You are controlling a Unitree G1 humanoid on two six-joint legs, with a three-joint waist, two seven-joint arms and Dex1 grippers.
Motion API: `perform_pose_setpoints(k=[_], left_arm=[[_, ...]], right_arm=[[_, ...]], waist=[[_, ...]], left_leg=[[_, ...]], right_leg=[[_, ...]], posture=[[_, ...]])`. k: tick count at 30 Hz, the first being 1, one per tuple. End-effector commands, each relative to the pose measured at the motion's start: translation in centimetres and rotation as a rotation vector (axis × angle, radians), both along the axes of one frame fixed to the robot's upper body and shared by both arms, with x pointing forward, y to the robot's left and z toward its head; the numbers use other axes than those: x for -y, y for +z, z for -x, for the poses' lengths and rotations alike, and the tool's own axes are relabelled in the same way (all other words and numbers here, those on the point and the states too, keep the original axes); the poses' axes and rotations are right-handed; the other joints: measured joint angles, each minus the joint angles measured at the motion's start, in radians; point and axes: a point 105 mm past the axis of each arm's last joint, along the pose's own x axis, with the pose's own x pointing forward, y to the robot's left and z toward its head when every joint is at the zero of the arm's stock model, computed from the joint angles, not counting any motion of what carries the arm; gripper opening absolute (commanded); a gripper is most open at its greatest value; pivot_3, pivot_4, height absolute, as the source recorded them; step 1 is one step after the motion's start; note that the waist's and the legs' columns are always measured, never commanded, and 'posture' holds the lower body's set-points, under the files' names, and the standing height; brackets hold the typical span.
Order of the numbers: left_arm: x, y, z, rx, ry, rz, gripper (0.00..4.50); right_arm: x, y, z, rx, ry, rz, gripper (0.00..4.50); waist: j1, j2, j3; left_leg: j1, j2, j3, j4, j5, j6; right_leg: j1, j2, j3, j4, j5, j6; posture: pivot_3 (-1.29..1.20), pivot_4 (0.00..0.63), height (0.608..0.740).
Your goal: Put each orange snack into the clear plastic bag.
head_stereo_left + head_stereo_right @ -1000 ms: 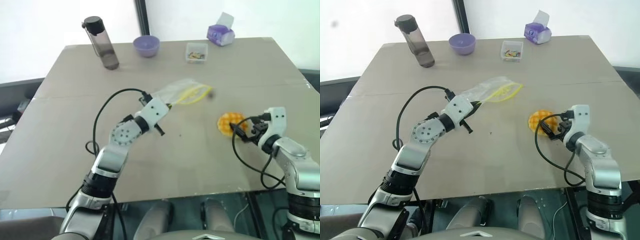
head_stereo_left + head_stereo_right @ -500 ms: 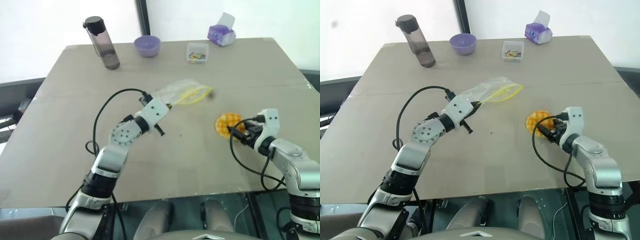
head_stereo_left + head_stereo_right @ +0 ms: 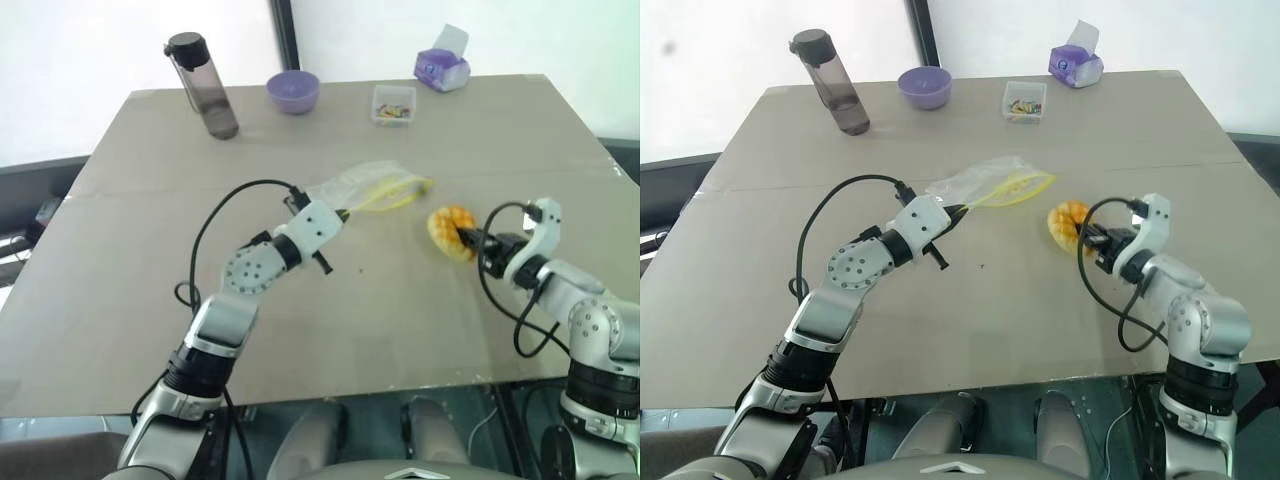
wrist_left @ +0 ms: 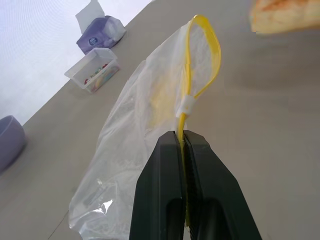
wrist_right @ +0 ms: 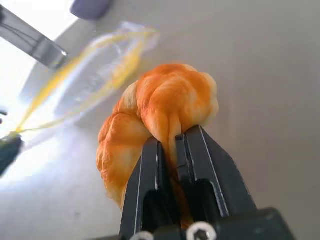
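Orange bun [image 3: 451, 231] is pinched in the right gripper [image 5: 172, 145], lifted just beside the bag mouth. Left gripper [image 4: 183, 137] is clamped on the clear bag [image 3: 365, 186] by its yellow seal strip. 0 buns bagged; 1 left to go in.

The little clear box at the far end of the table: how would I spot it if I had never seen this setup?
Look to the far edge of the brown table. There, between the purple bowl and the purple tissue pack, stands the small clear box. Unlike the tall dark bottle further left, it is low, square and see-through, with multicoloured bits inside.
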Motion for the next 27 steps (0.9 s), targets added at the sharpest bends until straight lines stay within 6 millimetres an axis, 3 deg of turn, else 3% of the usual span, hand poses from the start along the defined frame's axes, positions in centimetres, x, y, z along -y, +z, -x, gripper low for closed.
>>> perform_pose_setpoints(k=[1,15,27], left_arm=[[0.5,0.6,0.3,0.038,-0.024,-0.01,0.0],[2.3,0.7,1.0,0.043,-0.1,-0.012,0.0],[4.3,0.5,3.1,0.041,-0.269,-0.037,0.0]], right_arm=[[-1.0,2.5,0.3,0.06,0.043,-0.034,0.01],[-4.9,2.9,-1.1,0.053,0.154,-0.003,0.01],[-6.0,1.5,-2.3,-0.034,0.188,0.039,0.01]], waist=[[0.001,0.0,0.0],[-0.002,0.0,0.0],[-0.004,0.0,0.0]], left_leg=[[0.0,0.0,0.0,0.0,0.0,0.0],[0.0,0.0,0.0,0.0,0.0,0.0],[-0.001,0.0,0.0,0.0,0.0,0.0]], right_leg=[[0.0,0.0,0.0,0.0,0.0,0.0],[-0.001,0.0,0.0,0.0,0.0,0.0],[-0.001,0.0,0.0,0.0,0.0,0.0]], posture=[[0.0,0.15,0.74],[0.0,0.15,0.74],[0.0,0.15,0.74]])
